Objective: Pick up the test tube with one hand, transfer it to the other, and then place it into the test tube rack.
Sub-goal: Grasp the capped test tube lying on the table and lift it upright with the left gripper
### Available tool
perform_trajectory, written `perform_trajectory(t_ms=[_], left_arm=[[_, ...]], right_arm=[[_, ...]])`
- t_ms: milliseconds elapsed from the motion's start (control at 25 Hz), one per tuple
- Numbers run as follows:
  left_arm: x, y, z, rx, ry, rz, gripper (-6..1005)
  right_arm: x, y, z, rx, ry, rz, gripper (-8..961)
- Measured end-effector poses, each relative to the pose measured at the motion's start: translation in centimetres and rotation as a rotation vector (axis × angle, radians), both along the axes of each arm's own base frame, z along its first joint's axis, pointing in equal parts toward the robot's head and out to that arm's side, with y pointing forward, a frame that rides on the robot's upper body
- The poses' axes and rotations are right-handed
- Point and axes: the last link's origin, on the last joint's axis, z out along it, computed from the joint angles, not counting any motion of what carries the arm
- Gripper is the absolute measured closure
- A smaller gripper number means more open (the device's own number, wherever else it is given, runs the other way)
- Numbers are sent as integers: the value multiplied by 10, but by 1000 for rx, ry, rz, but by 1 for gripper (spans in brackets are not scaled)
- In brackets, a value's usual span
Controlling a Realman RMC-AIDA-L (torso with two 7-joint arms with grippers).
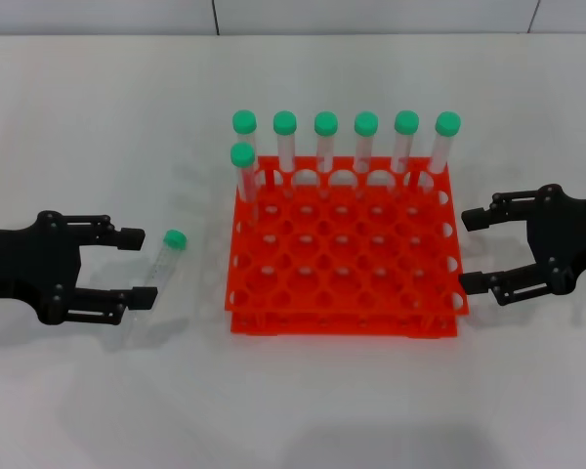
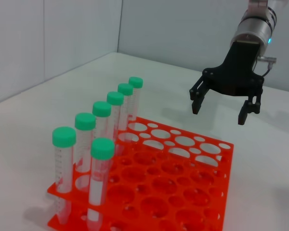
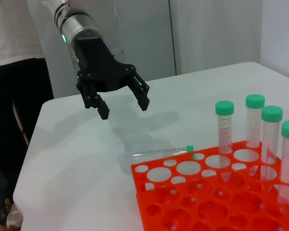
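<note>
The test tube (image 1: pixel 164 262), clear with a green cap, lies on the white table left of the orange-red test tube rack (image 1: pixel 342 322), cap pointing away from me. My left gripper (image 1: pixel 137 266) is open, its fingertips just short of the tube, and it holds nothing. Seen from the right wrist, that left gripper (image 3: pixel 124 108) hovers above the table with the tube (image 3: pixel 159 152) lying between it and the rack (image 3: pixel 139 185). My right gripper (image 1: pixel 467 249) stands open and empty just right of the rack. It also shows in the left wrist view as the right gripper (image 2: pixel 218 113), beyond the rack (image 2: pixel 227 183).
Several green-capped tubes (image 1: pixel 325 137) stand upright along the rack's far row, plus one (image 1: pixel 242 171) in the second row at the far left. The rack's other holes hold nothing. A grey wall runs behind the table.
</note>
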Motion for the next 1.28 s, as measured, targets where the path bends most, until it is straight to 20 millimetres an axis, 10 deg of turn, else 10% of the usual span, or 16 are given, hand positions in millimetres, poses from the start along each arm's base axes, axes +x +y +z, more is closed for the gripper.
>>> perform_trajectory(t_ms=[1280], left_arm=[[2,1,4,-42,-7,151,244]], right_arm=[[2,0,-4,-5,-9,-17,146]])
